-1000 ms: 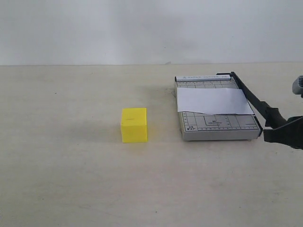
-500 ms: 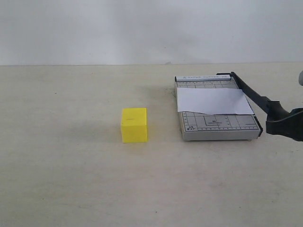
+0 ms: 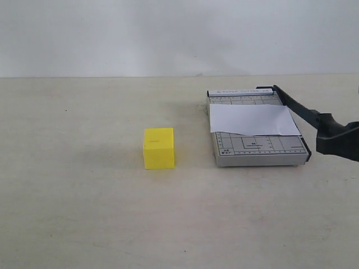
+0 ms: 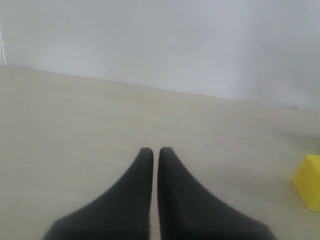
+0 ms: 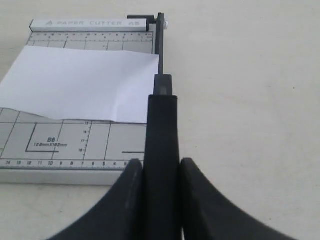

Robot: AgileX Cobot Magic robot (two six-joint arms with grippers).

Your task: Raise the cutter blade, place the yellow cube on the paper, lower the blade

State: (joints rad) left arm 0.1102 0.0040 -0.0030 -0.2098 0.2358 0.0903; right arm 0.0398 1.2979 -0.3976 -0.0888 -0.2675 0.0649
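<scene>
The grey gridded cutter base point(image 3: 258, 151) lies right of centre with the white paper point(image 3: 252, 119) across its middle. The black cutter blade point(image 3: 303, 115) slopes up from its hinge at the base's far corner, its handle end lifted off the base. My right gripper point(image 3: 336, 140) is shut on that thick handle point(image 5: 162, 150), a finger pressed on each side. The paper point(image 5: 80, 87) and base point(image 5: 65, 142) show beside the blade point(image 5: 159, 45). The yellow cube point(image 3: 159, 148) rests on the table left of the cutter, its corner point(image 4: 309, 181) visible by my left gripper point(image 4: 152, 151), which is shut and empty.
A beige tabletop point(image 3: 84, 196) runs back to a plain white wall point(image 3: 168, 33). The left arm itself is outside the exterior view. Nothing else lies on the table.
My right gripper has risen with the handle, lifting the blade's free end higher off the base. The cube, the paper and the left gripper have stayed put.
</scene>
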